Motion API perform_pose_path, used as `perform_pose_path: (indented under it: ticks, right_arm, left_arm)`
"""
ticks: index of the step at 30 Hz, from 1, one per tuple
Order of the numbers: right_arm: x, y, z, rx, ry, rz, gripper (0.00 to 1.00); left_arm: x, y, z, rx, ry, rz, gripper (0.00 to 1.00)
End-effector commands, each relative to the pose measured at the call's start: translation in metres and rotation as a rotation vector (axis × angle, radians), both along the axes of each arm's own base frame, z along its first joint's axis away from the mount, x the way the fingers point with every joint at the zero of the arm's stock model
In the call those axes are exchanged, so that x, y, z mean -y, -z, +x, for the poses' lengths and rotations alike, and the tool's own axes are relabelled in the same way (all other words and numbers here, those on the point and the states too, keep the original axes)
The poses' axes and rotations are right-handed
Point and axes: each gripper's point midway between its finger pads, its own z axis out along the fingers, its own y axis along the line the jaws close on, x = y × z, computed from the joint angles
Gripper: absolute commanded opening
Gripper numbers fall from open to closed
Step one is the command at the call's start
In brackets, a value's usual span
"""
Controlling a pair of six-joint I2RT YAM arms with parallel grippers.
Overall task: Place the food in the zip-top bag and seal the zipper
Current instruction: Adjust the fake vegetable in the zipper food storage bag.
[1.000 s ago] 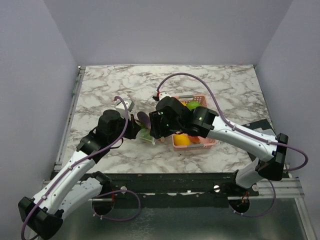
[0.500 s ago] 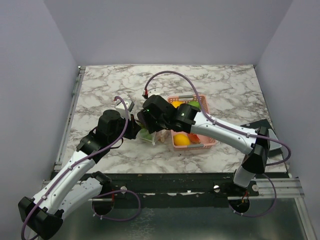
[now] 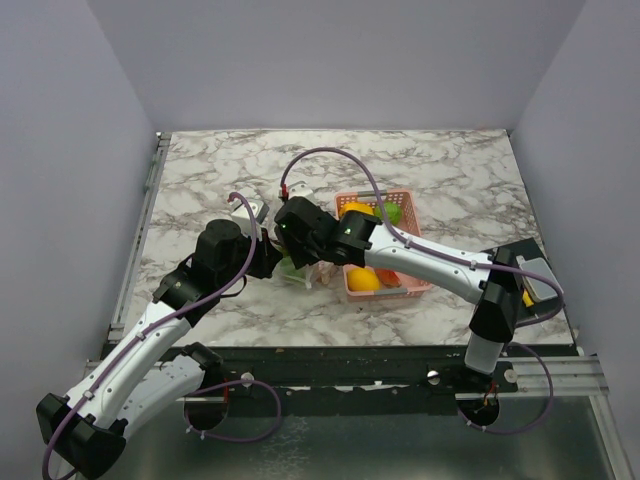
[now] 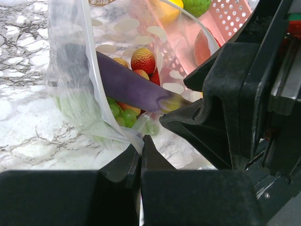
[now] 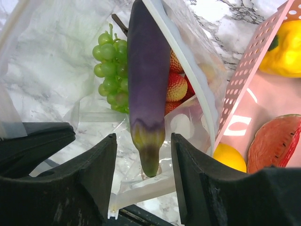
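My left gripper (image 4: 141, 141) is shut on the lower lip of the clear zip-top bag (image 4: 75, 94), holding its mouth open on the marble. Inside lie green grapes (image 5: 110, 70), red berries (image 5: 176, 87) and the purple eggplant (image 5: 148, 80), whose green stem end pokes out past the zipper (image 5: 141, 190). My right gripper (image 5: 143, 139) is open. Its fingers stand on either side of the eggplant's stem with a gap on both sides. In the top view both grippers meet at the bag (image 3: 298, 270).
The pink basket (image 3: 410, 285) sits just right of the bag, touching it. It holds a yellow fruit (image 3: 363, 280), a green fruit (image 3: 390, 212), a yellow pepper-like piece (image 5: 287, 47) and a red slice (image 5: 275, 141). My right arm reaches over the basket.
My right gripper has moved a little left and down at the bag mouth, carrying the eggplant in. Its jaws have widened off the eggplant. The left gripper has kept still.
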Motion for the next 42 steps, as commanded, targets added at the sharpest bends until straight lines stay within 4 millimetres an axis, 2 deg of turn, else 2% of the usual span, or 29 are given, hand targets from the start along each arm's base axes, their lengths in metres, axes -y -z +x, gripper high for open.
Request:
perform_pose_path:
  ticks: [1, 13, 23, 29, 32, 39, 42]
  right_arm:
    - [0.009, 0.009, 0.005, 0.021, 0.031, -0.058, 0.56]
    - [0.015, 0.032, 0.001, -0.015, 0.051, -0.097, 0.55]
    - [0.011, 0.029, 0.006, 0.014, 0.062, -0.064, 0.43]
    - [0.007, 0.029, 0.010, 0.025, 0.072, -0.063, 0.42]
    - [0.005, 0.025, 0.013, 0.041, 0.078, -0.052, 0.31]
    - [-0.001, 0.009, 0.021, 0.086, 0.051, -0.043, 0.13]
    - [0.000, 0.008, 0.026, 0.091, 0.048, -0.074, 0.06]
  left_arm:
    - [0.004, -0.003, 0.000, 0.017, 0.014, -0.014, 0.00]
    - [0.004, -0.002, 0.001, 0.014, 0.012, -0.013, 0.00]
    - [0.004, 0.000, 0.001, 0.010, 0.014, -0.010, 0.00]
    - [0.004, 0.000, 0.001, 0.009, 0.016, -0.011, 0.00]
    - [0.005, 0.000, 0.001, 0.008, 0.016, -0.011, 0.00]
    - [0.007, -0.001, -0.001, 0.009, 0.029, -0.013, 0.00]
    - [0.009, -0.002, -0.003, 0.010, 0.040, -0.019, 0.00]
